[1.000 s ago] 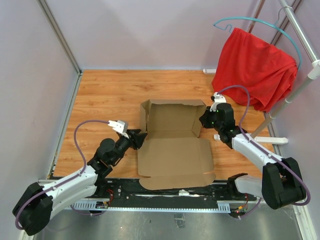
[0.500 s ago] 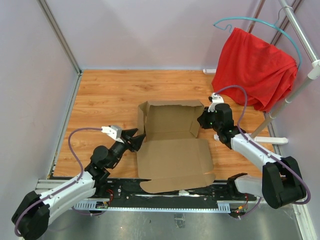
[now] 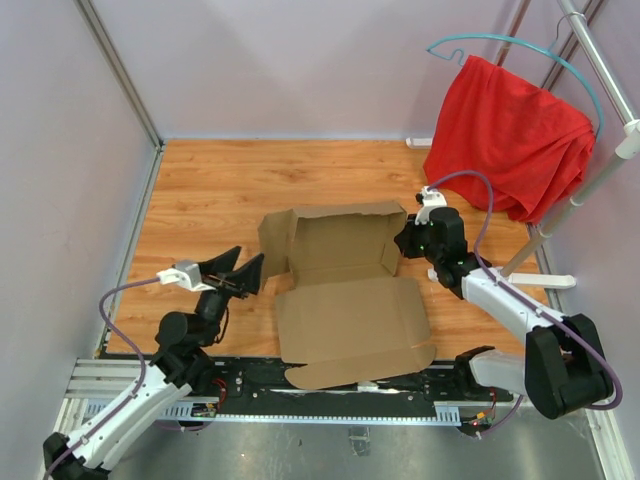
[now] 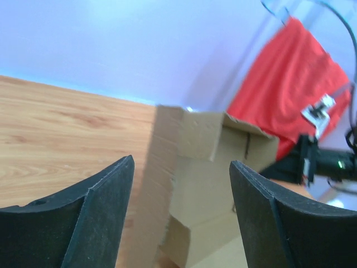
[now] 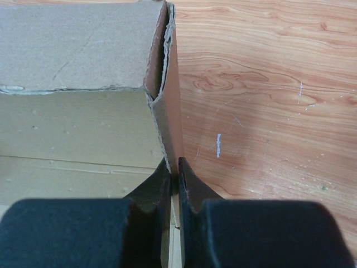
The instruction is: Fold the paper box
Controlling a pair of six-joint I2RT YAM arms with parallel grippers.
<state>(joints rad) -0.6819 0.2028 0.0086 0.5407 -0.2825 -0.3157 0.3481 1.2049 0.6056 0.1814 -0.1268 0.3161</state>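
paper box [image 3: 345, 300] half-formed mid table [image 3: 200, 190]; right gripper [image 5: 174, 173] clenched on its right wall edge, left gripper [image 3: 246, 264] spread wide, empty, near left flap. Light stiff corrugated card, probably bends only at creases; pinch thin flap edges

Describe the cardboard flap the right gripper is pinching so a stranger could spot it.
On the wooden tabletop lies the plain brown corrugated paper box, partly folded. At its far right corner one narrow side flap stands upright, the only one clamped in the black right gripper.
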